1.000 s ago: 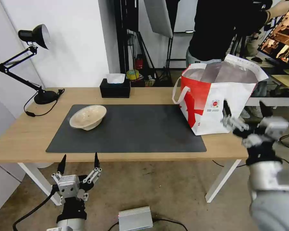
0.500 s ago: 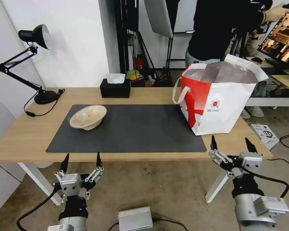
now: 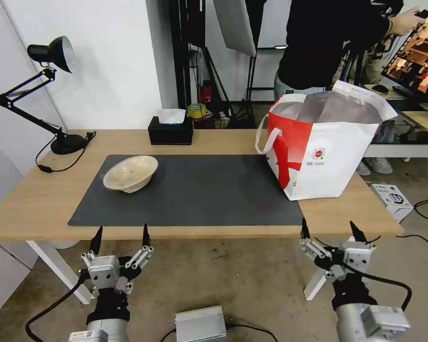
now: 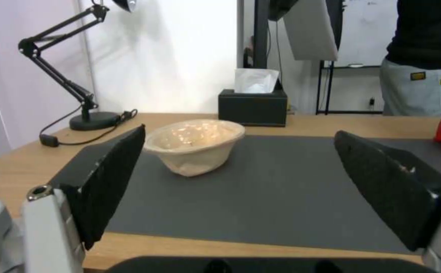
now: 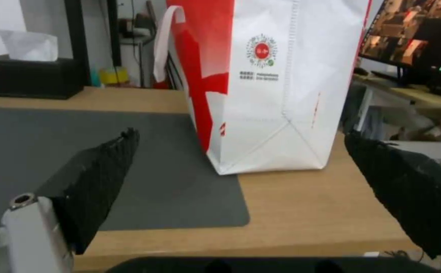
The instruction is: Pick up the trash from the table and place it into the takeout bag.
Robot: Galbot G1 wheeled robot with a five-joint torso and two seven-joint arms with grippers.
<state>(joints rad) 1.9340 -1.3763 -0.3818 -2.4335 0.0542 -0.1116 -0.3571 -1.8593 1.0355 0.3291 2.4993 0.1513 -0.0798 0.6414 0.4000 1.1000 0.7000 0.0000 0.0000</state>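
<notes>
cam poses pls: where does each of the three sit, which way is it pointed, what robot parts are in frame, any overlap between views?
Head: high on the robot, looking forward and down over the table; left end effector and right end effector, both open, below its near edge.
Left wrist: behind the open left end effector, facing the beige pulp bowl.
Right wrist: behind the open right end effector, facing the takeout bag.
Shared: dark grey mat and tissue box in all three.

Even, bright indoor light; soft shadows under table (image 3: 43,209). Head view bowed at edges. Wrist views softer, fingertips (image 4: 112,182) blurred up close. Monitor (image 3: 416,57) glares.
</notes>
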